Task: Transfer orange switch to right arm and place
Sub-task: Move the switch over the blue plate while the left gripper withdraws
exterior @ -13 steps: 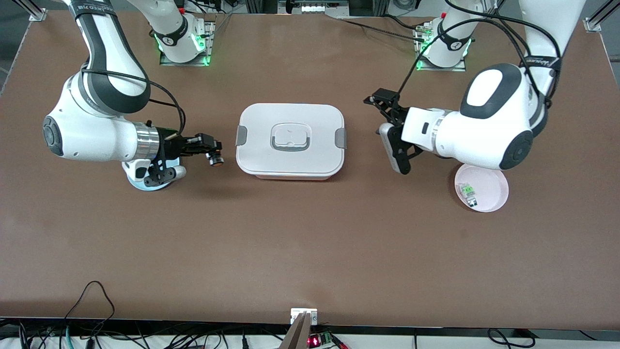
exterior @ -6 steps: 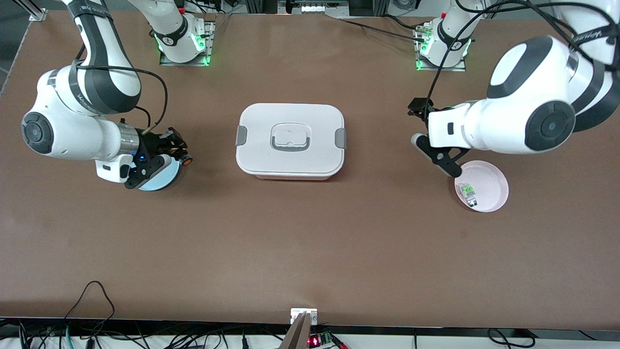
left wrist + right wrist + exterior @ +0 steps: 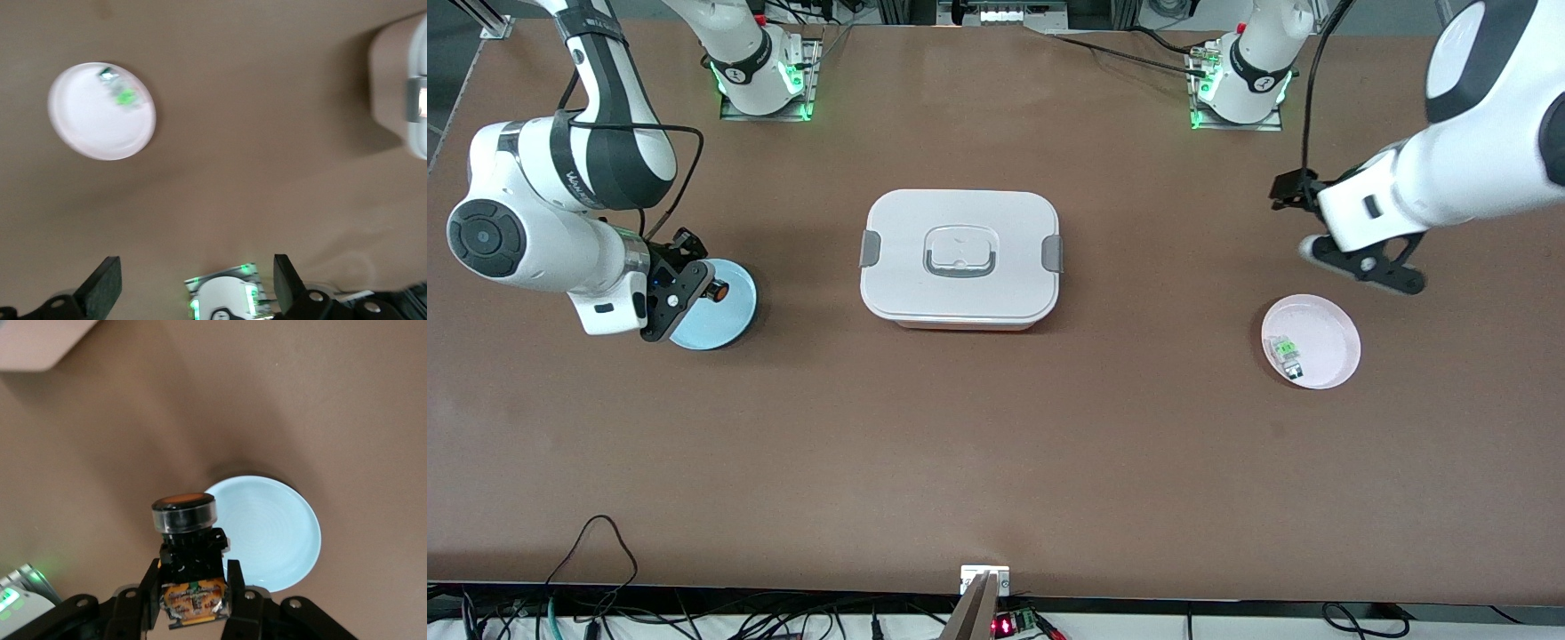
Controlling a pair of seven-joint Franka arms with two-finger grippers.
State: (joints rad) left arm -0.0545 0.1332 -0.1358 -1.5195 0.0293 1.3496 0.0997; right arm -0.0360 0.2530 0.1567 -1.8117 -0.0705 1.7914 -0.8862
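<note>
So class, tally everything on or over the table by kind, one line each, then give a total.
Plates: 2, blue plate, pink plate
Small components: 2, orange switch, green-and-white component
Lidded boxes: 1, white box
Total: 5

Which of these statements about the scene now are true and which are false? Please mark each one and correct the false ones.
1. The right pincer is shut on the orange switch. True.
2. The orange switch already lies on the blue plate. False: the switch is in the pincer, over the plate.
3. The left pincer is open and holds nothing. True.
4. The green-and-white component lies on the pink plate. True.
5. The white box has its lid off. False: the lid is on, with its handle lying flat on top.
6. The left pincer is over the white box. False: it is over bare table toward the left arm's end, near the pink plate.
</note>
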